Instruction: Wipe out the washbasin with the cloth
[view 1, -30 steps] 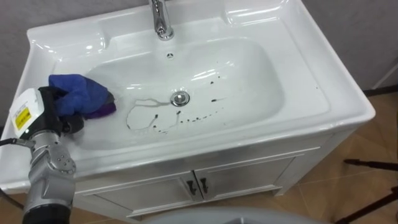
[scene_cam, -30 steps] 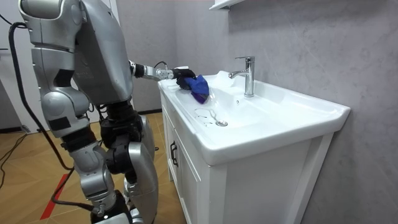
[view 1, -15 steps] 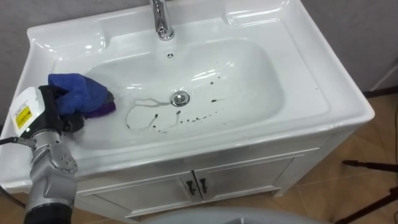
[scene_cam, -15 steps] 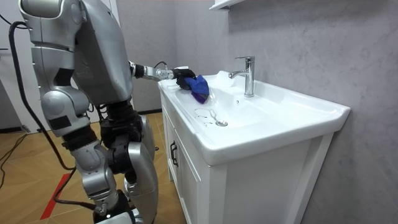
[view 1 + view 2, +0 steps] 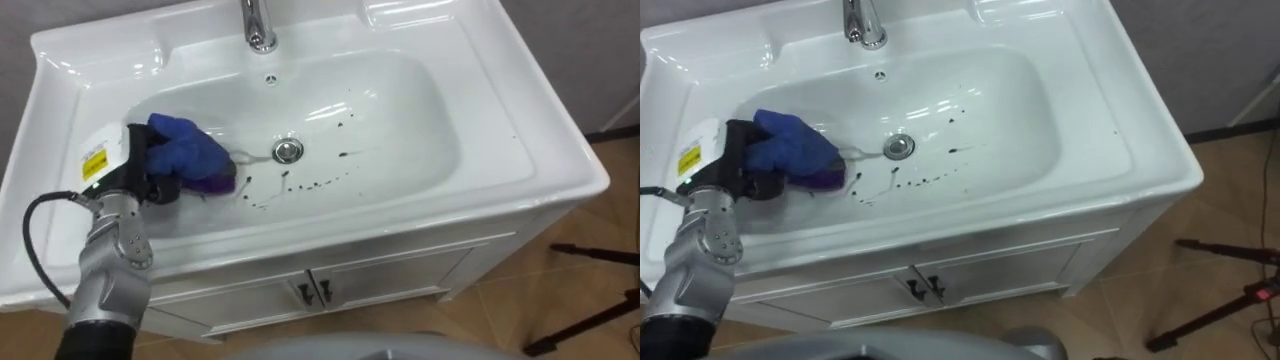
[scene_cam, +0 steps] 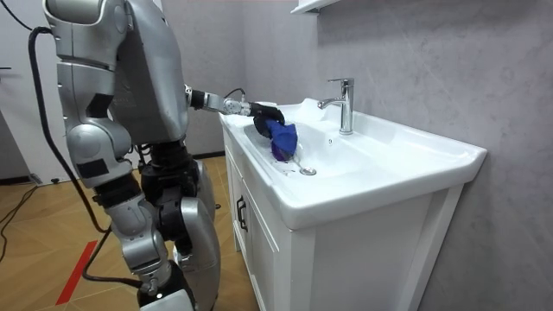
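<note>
A white basin (image 5: 470, 120) sits in a white cabinet, with a chrome tap (image 5: 258, 22) at the back and a drain (image 5: 288, 151) in the middle. Dark specks (image 5: 315, 184) lie on the bowl's floor in front of and beside the drain. My left hand (image 5: 145, 170) is shut on a blue cloth (image 5: 190, 152), which presses on the bowl's left slope, just left of the drain. The same cloth (image 6: 282, 138) hangs down into the bowl in the room view, under my left hand (image 6: 263, 113). I stand at the basin's front, leaning slightly toward it.
Two cabinet doors with small handles (image 5: 313, 291) are below the basin's front edge. A grey wall rises behind the tap. Wooden floor (image 5: 590, 270) lies to the right, with dark tripod legs (image 5: 600, 256) on it.
My left hand has carried the blue cloth from the bowl's left rim down and right toward the drain, wiping off part of the dark smear there. The head camera shifted slightly.
</note>
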Tool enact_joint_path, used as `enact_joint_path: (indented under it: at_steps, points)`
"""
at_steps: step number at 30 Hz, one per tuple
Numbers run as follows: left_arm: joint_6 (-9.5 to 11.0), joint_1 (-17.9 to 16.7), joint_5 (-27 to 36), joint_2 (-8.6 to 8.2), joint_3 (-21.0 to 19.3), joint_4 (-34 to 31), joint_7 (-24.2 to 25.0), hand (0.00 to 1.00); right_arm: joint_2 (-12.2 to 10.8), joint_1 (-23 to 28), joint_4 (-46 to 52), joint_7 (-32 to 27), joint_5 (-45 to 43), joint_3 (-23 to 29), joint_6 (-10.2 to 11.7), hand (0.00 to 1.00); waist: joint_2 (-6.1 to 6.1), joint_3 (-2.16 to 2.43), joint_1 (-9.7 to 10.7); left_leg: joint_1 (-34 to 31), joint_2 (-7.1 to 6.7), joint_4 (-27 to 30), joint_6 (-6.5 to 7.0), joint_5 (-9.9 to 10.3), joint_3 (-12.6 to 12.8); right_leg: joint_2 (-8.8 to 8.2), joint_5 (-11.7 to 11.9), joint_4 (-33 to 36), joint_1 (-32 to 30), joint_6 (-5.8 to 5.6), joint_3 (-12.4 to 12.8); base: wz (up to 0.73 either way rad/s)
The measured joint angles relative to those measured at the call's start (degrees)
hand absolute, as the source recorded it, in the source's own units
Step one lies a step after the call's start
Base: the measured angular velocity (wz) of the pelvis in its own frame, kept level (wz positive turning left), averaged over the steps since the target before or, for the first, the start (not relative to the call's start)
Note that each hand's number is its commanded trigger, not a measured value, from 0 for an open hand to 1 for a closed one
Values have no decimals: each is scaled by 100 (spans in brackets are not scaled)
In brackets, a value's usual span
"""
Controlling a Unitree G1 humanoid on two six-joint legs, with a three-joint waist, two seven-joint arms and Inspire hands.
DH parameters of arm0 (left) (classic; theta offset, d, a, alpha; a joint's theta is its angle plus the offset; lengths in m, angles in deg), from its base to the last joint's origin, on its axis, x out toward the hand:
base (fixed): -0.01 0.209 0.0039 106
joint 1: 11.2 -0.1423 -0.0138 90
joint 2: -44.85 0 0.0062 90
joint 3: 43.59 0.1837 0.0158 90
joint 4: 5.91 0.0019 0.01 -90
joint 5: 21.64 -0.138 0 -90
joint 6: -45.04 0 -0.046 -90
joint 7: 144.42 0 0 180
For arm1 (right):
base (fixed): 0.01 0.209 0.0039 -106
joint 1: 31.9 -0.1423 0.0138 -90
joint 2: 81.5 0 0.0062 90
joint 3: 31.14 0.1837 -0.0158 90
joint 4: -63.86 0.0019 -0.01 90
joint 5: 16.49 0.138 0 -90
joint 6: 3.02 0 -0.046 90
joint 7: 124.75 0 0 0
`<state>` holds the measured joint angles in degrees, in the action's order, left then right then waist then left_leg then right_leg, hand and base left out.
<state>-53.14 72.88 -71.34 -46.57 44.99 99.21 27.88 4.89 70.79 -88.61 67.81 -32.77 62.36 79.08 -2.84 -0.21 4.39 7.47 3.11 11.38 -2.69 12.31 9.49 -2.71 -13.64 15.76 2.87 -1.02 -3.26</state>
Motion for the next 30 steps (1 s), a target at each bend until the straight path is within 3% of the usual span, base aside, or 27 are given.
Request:
enact_joint_path:
  at_steps: [9, 10, 19, 23, 30]
  points:
    - [12, 1, -894, 9, 297, -172, 234, 100, 4, -104, -6, -85, -26, -1, 111, 0, -83, 1, 159, 1, 17, 0, 0, 0, 220, 17, 7, 1, -75, 8, 150, -10]
    - [4, 6, -1012, 13, 361, -172, 273, 100, 9, -132, -27, -95, -11, -1, 122, 0, -58, -22, 191, -5, 17, -5, 0, 0, 221, 18, 8, 11, -78, 8, 147, 0]
    - [-114, 18, -1634, 17, 513, -11, 763, 100, 30, -165, -85, -114, -197, 4, 148, 0, -79, -25, 207, 11, 23, -5, 0, 0, 302, 20, 8, 3, -82, 8, 149, 0]
    - [-311, 16, -1638, 18, 513, 77, 1210, 100, 36, -204, -84, -112, -222, 5, 55, 0, -64, -30, 193, 9, 24, -2, 0, 0, 303, 20, 8, -1, -92, 8, 151, 0]
    - [-402, 178, -1640, 15, 518, 304, 1476, 100, 36, -278, -95, -163, -223, 5, 32, 0, -88, -14, 204, 17, 31, 23, 0, 0, 302, 26, 12, 22, -89, 14, 149, 0]
